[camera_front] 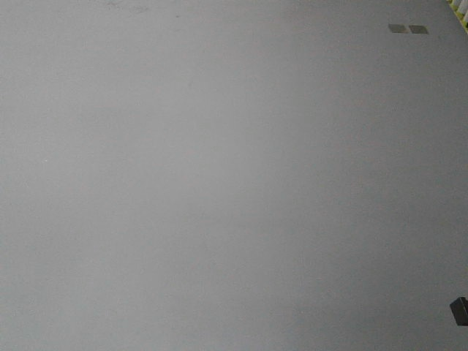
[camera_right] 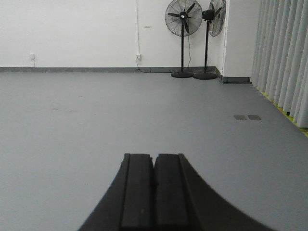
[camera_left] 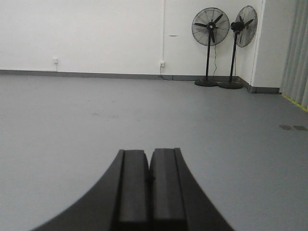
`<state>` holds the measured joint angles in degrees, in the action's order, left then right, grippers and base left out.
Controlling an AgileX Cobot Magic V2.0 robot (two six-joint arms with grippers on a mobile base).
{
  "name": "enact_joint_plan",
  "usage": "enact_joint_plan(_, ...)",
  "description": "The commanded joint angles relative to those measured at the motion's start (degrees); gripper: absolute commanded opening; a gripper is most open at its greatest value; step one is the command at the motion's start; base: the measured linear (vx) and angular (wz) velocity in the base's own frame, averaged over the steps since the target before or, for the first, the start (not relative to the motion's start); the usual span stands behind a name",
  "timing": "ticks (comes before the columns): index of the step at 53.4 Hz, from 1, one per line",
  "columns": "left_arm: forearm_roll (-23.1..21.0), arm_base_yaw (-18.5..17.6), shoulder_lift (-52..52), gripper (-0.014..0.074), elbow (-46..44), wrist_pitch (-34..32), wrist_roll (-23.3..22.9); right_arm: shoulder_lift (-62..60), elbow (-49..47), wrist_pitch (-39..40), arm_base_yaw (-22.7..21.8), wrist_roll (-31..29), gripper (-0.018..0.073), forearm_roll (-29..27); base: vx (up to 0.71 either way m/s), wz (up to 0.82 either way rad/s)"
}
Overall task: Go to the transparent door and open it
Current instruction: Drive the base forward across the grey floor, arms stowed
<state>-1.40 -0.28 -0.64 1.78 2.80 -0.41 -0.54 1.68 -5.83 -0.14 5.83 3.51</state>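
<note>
The transparent door is out of view in every frame. My left gripper (camera_left: pixel 149 153) is shut and empty, its black fingers (camera_left: pixel 132 187) pressed together over bare grey floor. My right gripper (camera_right: pixel 154 156) is also shut and empty, held low over the same floor. Both point across an open room toward a white wall. The front view shows only grey floor (camera_front: pixel 219 183) close below me.
Two black pedestal fans (camera_left: pixel 210 45) (camera_right: pixel 182 38) stand in the far right corner. Grey vertical blinds (camera_right: pixel 284 57) line the right side, with yellow-black tape (camera_right: pixel 298 122) at their foot. Two floor plates (camera_right: pixel 247 117) (camera_front: pixel 407 29) lie ahead right. A small dark object (camera_front: pixel 459 310) sits at the front view's lower right edge.
</note>
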Motion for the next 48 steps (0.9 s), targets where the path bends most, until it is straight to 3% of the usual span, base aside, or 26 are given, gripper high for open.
enact_joint_plan(1,-0.4,-0.3,-0.3,-0.0006,0.9,-4.7,-0.4,-0.9,0.2,4.5,0.0,-0.4,-0.0009,0.4,0.25,0.08)
enact_joint_plan(8,-0.4,-2.1,-0.9,-0.0006,0.9,-4.7,-0.4,-0.9,0.2,4.5,0.0,-0.4,-0.0009,0.4,0.28,0.14)
enact_joint_plan(48,-0.4,-2.1,-0.7,-0.0006,0.9,-4.7,-0.4,-0.9,0.2,4.5,0.0,-0.4,-0.0009,0.4,0.51,0.09)
